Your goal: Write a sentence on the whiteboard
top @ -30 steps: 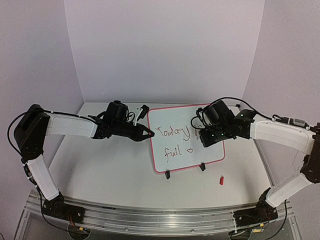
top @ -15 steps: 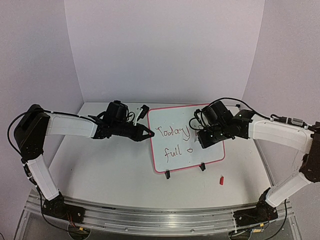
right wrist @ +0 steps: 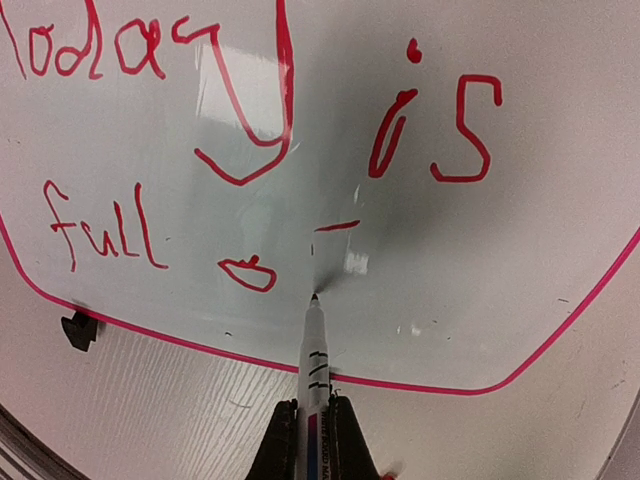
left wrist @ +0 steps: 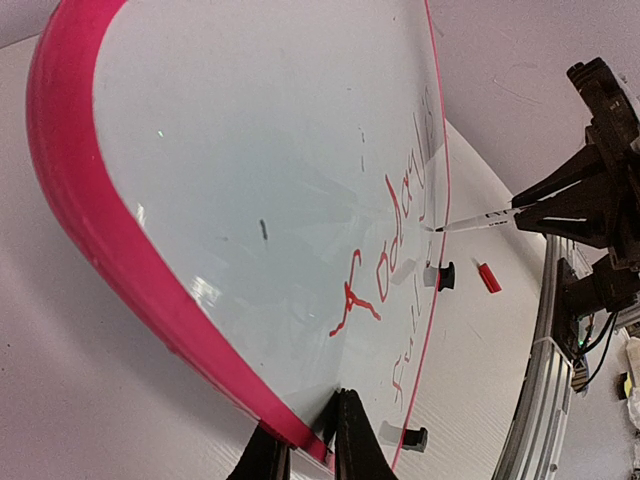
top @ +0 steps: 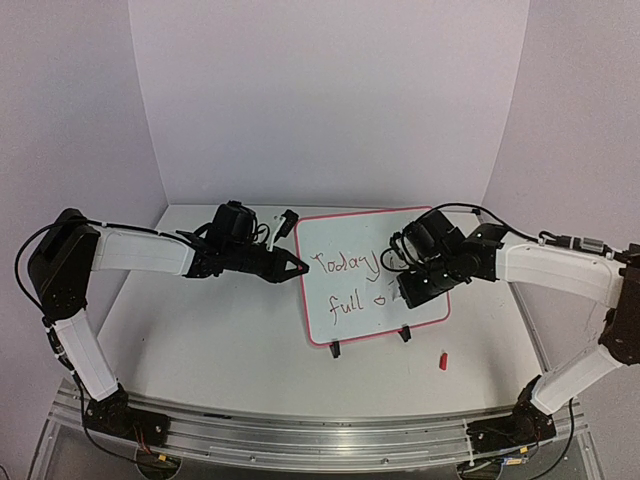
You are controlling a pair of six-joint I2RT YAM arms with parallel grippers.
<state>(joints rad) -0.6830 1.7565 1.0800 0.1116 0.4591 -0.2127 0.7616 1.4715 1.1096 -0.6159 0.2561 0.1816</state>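
The right pincer (right wrist: 308, 428), closed on the marker (right wrist: 313, 345), has dropped lower and slightly left since a second ago, its tip now touching the whiteboard (top: 362, 326) just right of the small loop after "full". The red sentence (top: 345, 264) reads "Today is / full o", with a short dash above the tip. The left pincer (top: 297, 267) stays clamped on the board's left edge, the board tilted on the counter (top: 220, 340).

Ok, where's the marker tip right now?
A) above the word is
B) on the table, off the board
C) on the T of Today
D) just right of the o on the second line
D: in the right wrist view the marker tip is at the board just right of the o, below a short stroke.
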